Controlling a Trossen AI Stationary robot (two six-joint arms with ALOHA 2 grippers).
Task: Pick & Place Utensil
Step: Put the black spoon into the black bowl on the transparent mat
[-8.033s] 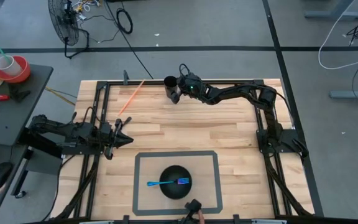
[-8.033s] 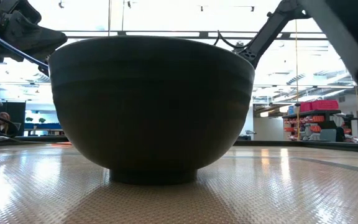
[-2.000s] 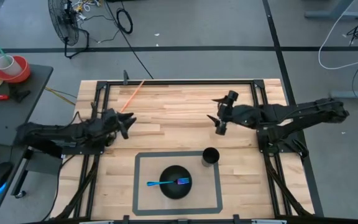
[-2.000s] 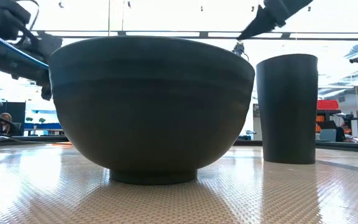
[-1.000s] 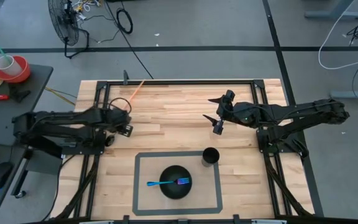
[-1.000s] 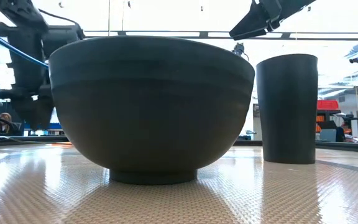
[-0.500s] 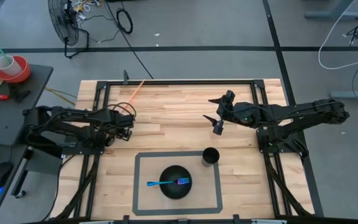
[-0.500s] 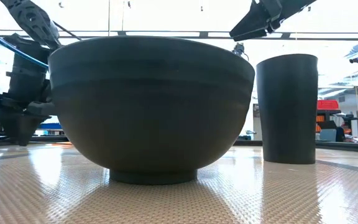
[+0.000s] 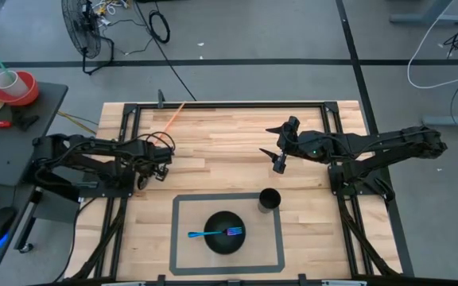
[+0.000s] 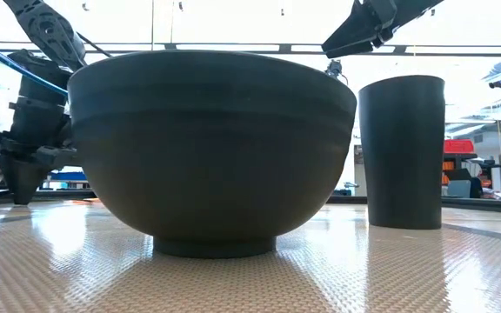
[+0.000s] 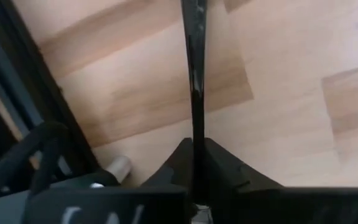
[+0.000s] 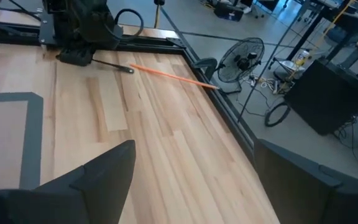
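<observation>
Left tool [image 9: 143, 181] has dropped to the desk [image 9: 229, 139] at its left edge since a second ago; right tool [image 9: 279, 151] hasn't moved, hovering released above mid-desk, holding nothing. Left wrist view shows the left tool's fingers [image 11: 219, 163] pinched on a thin black utensil handle [image 11: 195, 74], lying flat on the wood — looks like a grasp in progress, not lifted yet. Progress guess: blue fork [image 9: 213, 233] already sits in the black bowl [image 9: 224, 241], inside the taped square; black cup [image 9: 269, 199] stands just beside the bowl, nothing visible in it. Left to do: lift the black utensil, carry it over, drop it. Handle is slim, glossy, straight; head not visible.
</observation>
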